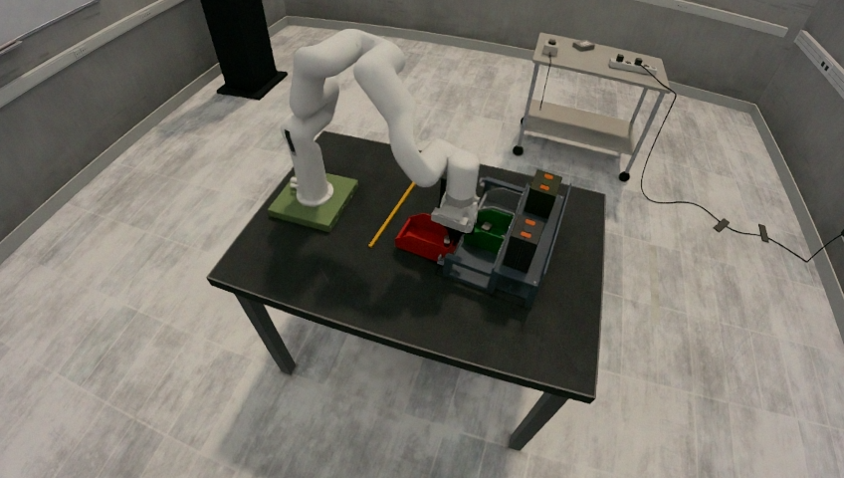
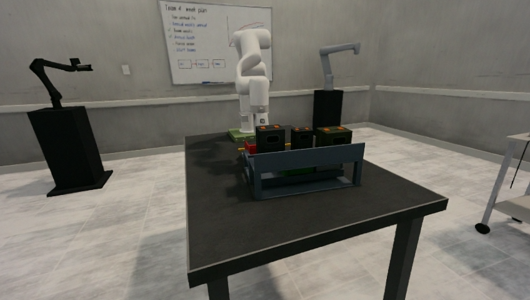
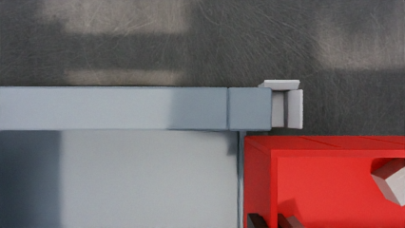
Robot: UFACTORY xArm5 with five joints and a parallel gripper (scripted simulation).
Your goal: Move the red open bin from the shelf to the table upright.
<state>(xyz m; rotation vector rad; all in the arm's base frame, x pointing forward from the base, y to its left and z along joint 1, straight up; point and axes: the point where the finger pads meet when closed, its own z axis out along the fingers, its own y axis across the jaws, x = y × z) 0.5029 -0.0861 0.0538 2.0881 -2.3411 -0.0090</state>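
The red open bin point(image 1: 421, 235) sticks out of the left side of the blue-grey shelf point(image 1: 509, 236), over the table. In the wrist view the red bin point(image 3: 328, 182) holds a grey part point(image 3: 390, 182). My gripper point(image 1: 453, 236) stands at the bin's shelf-side wall. Its dark fingertips are shut on that thin wall. The green bin point(image 1: 493, 229) sits on the lower shelf beside it with a grey part inside. Two dark bins with orange tabs point(image 1: 544, 186) point(image 1: 524, 239) stand on the upper level. From behind, only a corner of the red bin point(image 2: 250, 146) shows.
A yellow rod point(image 1: 391, 214) lies on the table left of the red bin. My green base plate point(image 1: 314, 201) is further left. A small grey piece is fixed to the end of the shelf's frame bar point(image 3: 249, 108). A white cart point(image 1: 592, 101) stands beyond the table.
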